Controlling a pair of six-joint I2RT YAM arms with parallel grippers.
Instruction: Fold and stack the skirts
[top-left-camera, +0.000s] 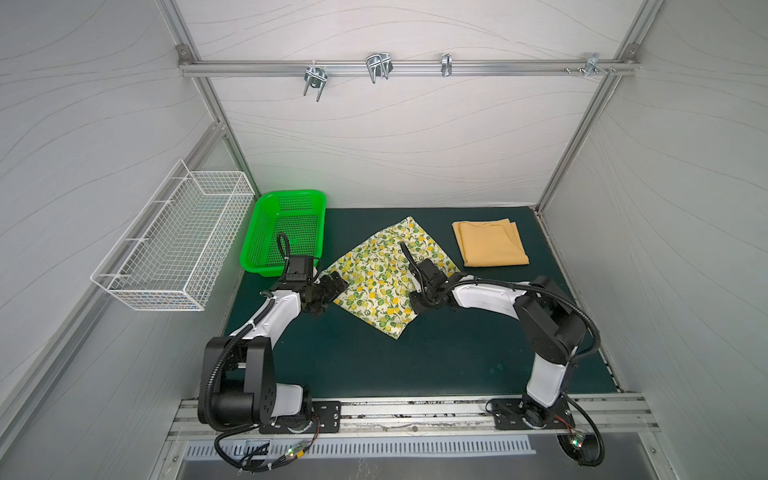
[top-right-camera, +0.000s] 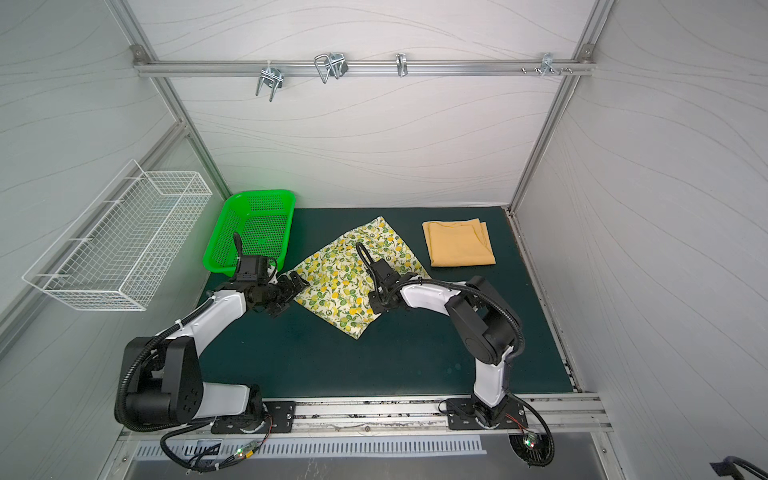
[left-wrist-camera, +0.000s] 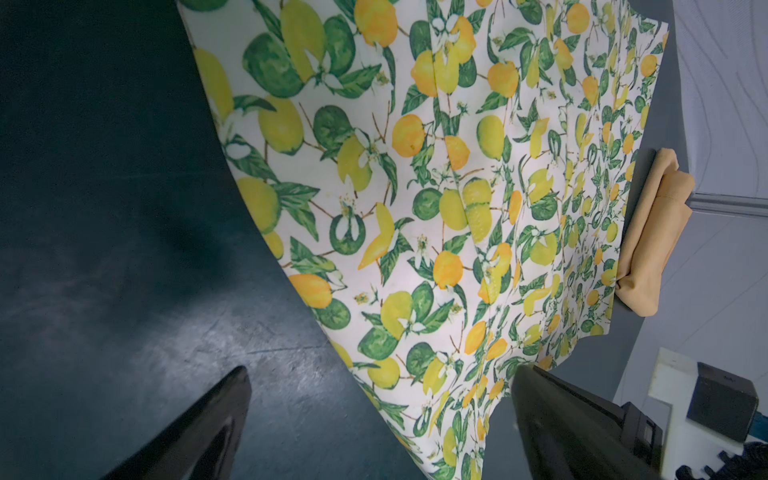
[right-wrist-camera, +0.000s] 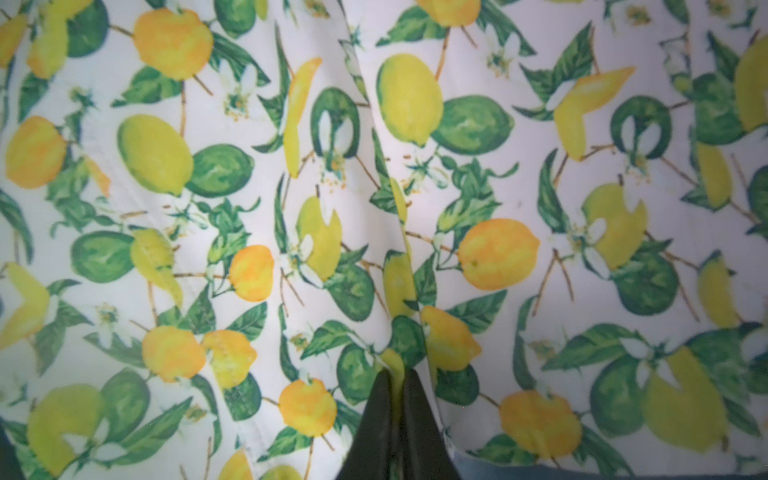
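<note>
Mustard skirt is folded far right, so 1 of 2 done. Lemon skirt, unfolded, is pinched by right fingers; left fingers are held wide.

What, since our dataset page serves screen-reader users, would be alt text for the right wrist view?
The right end effector, shut, pinches a raised fold of the lemon-print skirt. The cream cloth with yellow lemons and green leaves fills nearly the whole frame, a crease running away from the pinch.
</note>
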